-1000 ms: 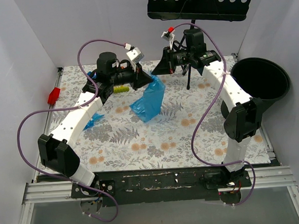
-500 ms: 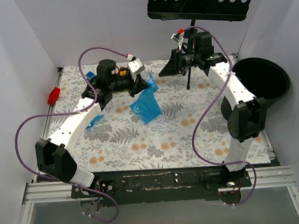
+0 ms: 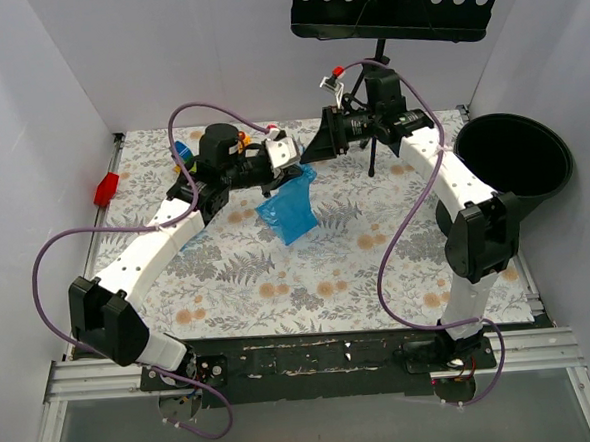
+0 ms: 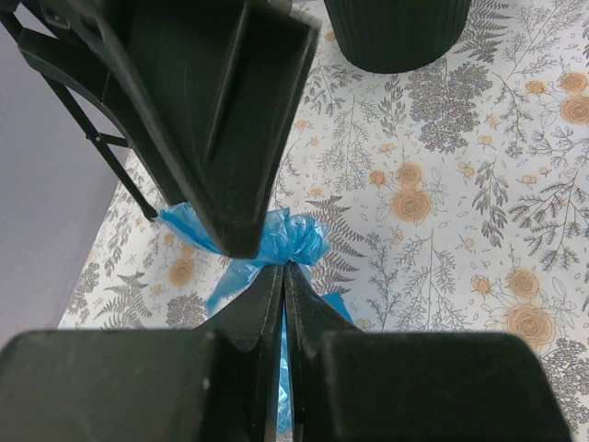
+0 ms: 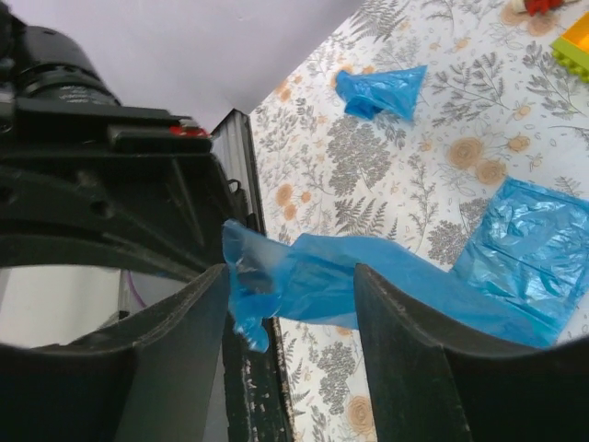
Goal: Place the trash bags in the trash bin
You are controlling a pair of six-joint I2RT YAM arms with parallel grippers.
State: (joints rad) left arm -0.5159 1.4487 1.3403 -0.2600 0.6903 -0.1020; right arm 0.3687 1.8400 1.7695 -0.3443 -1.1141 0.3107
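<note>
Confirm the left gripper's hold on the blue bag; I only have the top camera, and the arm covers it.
Observer: The left wrist view shows the left gripper shut, with the blue bag pinched at its fingertips.
Operator: Report the right gripper too.
Observer: The right gripper is open. The bag's bunched end sits in the gap, and neither finger is closed on it.
Operator: Check for other bags.
Observer: A smaller blue bag lies loose on the table.

A black perforated music stand [image 3: 392, 5] on a thin tripod stands at the far edge of the tabletop [image 3: 308, 270], whose cover is printed with grey ferns and orange flowers. A small red object [image 3: 106, 188] sits at the left edge. A yellow-green toy block [image 5: 575, 41] lies on the print.
</note>
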